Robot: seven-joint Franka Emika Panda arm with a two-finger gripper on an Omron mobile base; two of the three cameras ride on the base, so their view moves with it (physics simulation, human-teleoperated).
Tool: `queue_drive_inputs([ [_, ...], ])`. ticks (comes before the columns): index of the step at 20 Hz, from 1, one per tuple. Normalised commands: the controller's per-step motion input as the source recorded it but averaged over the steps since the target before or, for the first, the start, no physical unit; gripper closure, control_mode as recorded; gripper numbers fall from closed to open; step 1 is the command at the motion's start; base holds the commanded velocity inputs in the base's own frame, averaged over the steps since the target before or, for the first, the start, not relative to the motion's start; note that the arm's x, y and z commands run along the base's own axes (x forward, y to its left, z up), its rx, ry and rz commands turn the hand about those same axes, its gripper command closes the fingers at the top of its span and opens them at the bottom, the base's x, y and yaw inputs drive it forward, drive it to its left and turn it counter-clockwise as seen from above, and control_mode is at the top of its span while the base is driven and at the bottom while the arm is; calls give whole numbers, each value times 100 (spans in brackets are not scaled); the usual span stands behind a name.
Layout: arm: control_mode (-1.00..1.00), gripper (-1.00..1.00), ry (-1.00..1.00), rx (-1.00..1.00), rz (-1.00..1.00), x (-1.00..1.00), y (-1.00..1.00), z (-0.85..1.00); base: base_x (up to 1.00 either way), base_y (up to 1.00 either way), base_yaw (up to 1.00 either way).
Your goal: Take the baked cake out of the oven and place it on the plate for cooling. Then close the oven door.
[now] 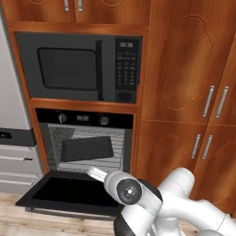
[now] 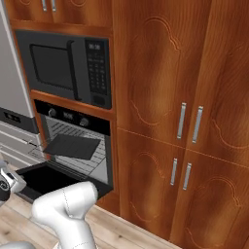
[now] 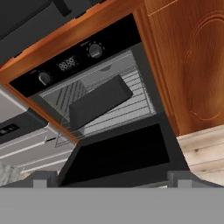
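Note:
The black oven (image 1: pixel 85 118) stands open, its wire racks showing inside. On a rack lies a dark flat rectangular slab (image 1: pixel 87 148) (image 3: pixel 99 101); I cannot tell whether it is the cake or a tray. The oven door (image 1: pixel 69 191) (image 3: pixel 118 155) is folded down flat toward me, dark glass facing up. My gripper (image 3: pixel 113 179) hangs in front of the door's near edge and is aimed up into the cavity. Its two fingertips stand wide apart with nothing between them. The plate is out of view.
A dark grey microwave (image 1: pixel 78 69) with a keypad sits above the oven. A silver appliance (image 1: pixel 11 115) with drawers flanks the oven on the left. Tall wooden cabinets (image 1: pixel 184 115) fill the right. Wooden floor (image 2: pixel 126 228) lies below.

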Motion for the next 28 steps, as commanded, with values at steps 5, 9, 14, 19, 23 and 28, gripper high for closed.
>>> queue_drive_inputs([
  [5, 100, -100, 0, 0, 0, 0, 0, 0, 50, 9, -2],
  [9, 100, -100, 0, 0, 0, 0, 0, 0, 27, 4, 0],
  [14, 100, -100, 0, 0, 0, 0, 0, 0, 46, 8, 0],
  [19, 100, -100, 0, 0, 0, 0, 0, 0, 31, 5, 0],
  [23, 100, -100, 0, 0, 0, 0, 0, 0, 15, 2, 0],
  [28, 100, -100, 0, 0, 0, 0, 0, 0, 0, 0, 0],
])
